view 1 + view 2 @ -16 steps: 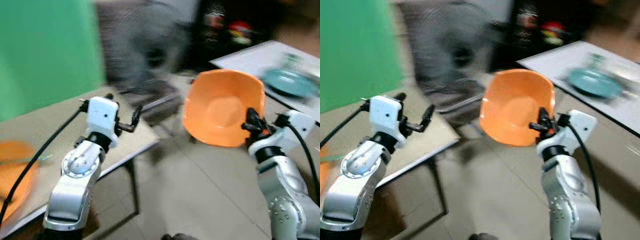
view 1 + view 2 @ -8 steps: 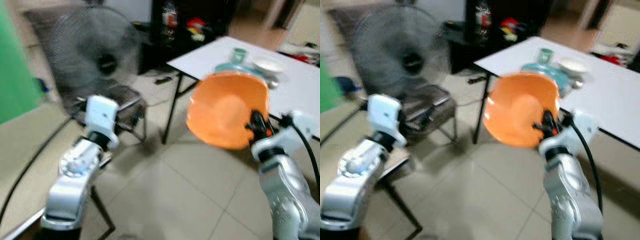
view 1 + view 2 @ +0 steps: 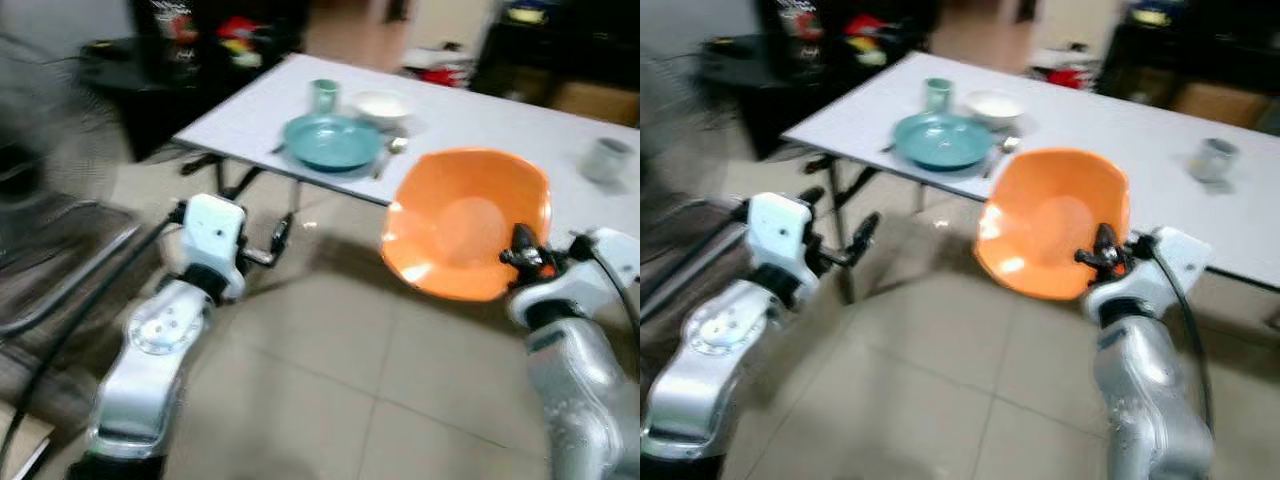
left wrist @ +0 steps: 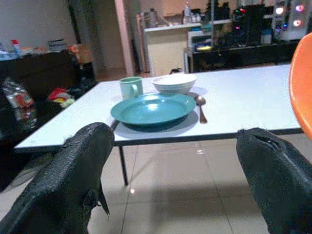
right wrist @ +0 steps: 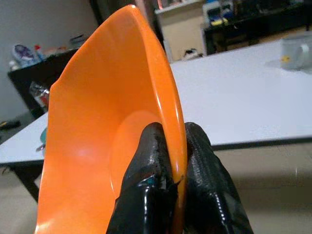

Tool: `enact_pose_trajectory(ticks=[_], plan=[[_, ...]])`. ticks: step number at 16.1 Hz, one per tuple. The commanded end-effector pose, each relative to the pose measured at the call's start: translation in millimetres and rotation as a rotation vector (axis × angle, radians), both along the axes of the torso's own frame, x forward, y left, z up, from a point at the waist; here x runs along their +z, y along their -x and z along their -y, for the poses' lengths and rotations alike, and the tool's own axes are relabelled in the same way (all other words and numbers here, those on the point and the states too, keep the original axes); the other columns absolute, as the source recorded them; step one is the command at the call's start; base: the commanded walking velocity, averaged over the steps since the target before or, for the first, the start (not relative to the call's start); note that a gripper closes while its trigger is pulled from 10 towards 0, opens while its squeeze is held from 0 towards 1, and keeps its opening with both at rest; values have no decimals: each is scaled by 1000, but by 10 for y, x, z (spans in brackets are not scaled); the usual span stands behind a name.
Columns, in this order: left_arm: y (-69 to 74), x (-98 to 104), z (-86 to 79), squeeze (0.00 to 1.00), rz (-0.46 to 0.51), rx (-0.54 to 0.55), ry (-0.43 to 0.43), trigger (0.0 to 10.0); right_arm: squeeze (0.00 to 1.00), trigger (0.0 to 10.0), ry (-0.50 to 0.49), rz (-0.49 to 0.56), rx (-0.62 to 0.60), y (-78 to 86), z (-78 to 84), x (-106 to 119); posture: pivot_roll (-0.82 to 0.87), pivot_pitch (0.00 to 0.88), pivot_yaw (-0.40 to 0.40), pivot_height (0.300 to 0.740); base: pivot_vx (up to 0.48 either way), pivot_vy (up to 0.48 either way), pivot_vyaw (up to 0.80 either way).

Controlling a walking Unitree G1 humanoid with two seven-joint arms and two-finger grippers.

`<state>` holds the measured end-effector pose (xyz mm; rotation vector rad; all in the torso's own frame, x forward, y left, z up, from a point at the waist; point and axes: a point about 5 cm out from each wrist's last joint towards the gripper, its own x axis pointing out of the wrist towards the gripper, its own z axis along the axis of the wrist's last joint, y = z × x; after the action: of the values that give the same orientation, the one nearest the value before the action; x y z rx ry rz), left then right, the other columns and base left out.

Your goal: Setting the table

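White table point(image 3: 480, 115), with its teal plate point(image 3: 332, 142), cup and bowl, has swung into view ahead as the right gripper point(image 5: 169, 146) pinches the orange bowl point(image 3: 465, 222) aloft beside the empty, spread left gripper point(image 4: 175, 180).

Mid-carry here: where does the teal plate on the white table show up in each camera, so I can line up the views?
Left eye view: teal plate, upper middle, near the table's front edge.
Right eye view: same plate, upper left of centre.
Left wrist view: plate at centre, between the open left claw's fingers.
Right wrist view: just a sliver of it, far left, past the orange bowl.
Shared landmark: the green cup just behind the plate.
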<state>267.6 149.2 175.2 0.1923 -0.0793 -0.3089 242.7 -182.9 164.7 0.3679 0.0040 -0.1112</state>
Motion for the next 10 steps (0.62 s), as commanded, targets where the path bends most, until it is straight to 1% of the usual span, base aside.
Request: enact_pose_trajectory(ticks=[1,5,6,9,10], plan=[[-7,25,63,0,10,-21,12,10000,0,10000,12,58,-13,5,50,125,-8,0,-68,740,292,0,-800],[-21,33,77,0,15,-23,12,10000,0,10000,-12,62,-2,-17,45,134,-11,0,-70,740,293,0,-750],[-28,35,82,0,16,-24,18,10000,0,10000,-19,61,5,-31,41,138,-12,0,-70,740,296,0,0],[-28,-11,56,0,-4,-5,34,10000,0,10000,22,41,14,-62,51,117,-13,0,-69,740,292,0,0],[-38,-46,-9,0,-16,35,49,10000,0,10000,58,29,28,-79,45,97,-7,0,-73,740,296,0,0]])
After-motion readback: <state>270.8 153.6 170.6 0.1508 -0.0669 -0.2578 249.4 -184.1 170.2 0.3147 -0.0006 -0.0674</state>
